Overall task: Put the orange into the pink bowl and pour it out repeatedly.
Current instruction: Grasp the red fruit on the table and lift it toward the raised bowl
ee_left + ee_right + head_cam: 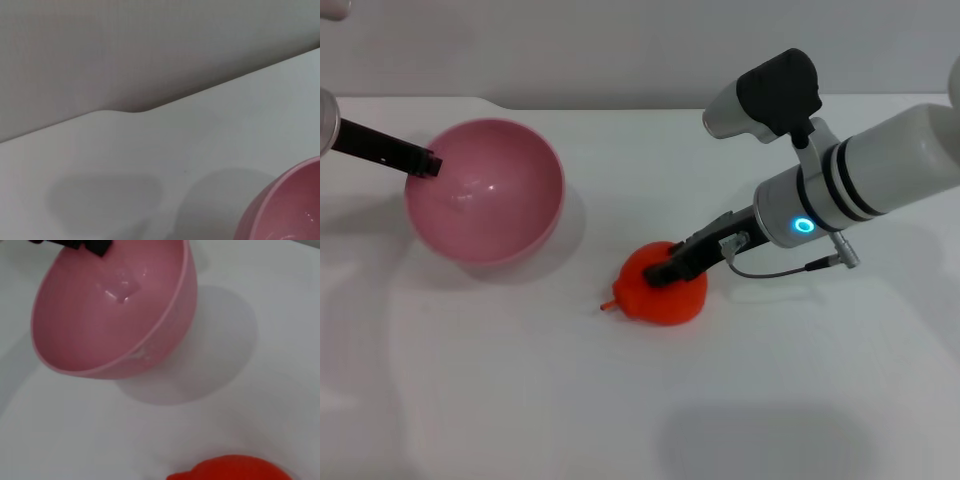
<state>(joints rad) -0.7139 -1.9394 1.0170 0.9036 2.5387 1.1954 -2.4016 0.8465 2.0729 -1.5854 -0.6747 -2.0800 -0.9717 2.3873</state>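
A white right arm [880, 170] banded in black, ringed with a glowing blue light, trailed by a grey cable [775, 270], is seen at upper right.

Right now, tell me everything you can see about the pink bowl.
The pink bowl is round, deep, smooth and glossy, plastic by its look, and empty. It is tilted, its opening turned toward the orange, which lies apart from it on the white table. The left gripper grips its far rim.

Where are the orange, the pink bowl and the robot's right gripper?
orange [670, 300]: head view, its lower front.
pink bowl [500, 205]: head view, inner wall.
right gripper [665, 271]: head view, fingertips on the orange's top.
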